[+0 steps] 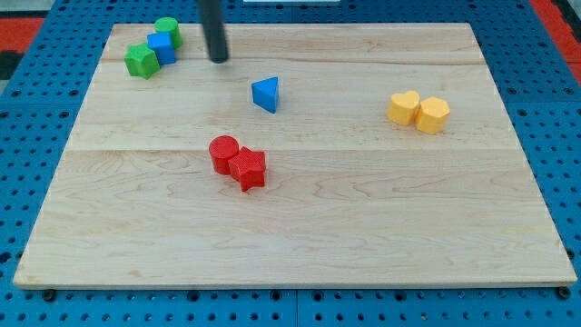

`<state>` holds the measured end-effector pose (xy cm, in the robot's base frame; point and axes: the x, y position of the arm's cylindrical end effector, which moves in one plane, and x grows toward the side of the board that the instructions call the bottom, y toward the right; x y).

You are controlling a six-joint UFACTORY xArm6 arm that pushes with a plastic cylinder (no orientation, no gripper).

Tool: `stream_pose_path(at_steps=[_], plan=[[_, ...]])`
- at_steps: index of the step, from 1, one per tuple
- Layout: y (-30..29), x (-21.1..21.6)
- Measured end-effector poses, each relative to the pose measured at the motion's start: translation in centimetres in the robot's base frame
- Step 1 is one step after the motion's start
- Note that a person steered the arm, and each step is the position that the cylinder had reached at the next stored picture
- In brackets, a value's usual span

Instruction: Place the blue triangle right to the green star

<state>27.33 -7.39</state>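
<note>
Rod tip (219,60): far left on the surface (300,236), between green star (140,61) and blue triangle (266,94), touching neither; no jaws fitted.

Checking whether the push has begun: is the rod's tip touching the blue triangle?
Apart. The camera view shows bare wood between my tip and the blue triangle, which lies toward the view's lower right.

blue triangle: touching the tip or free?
Free. The blue triangle sits alone mid-board; my tip is apart, up and to the view's left of it.
</note>
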Motion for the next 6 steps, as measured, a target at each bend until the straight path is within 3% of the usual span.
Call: stream_pose_path(at_steps=[2,4,6], plan=[[10.4,8.5],[-2.3,4.6],[-3.2,10.0]])
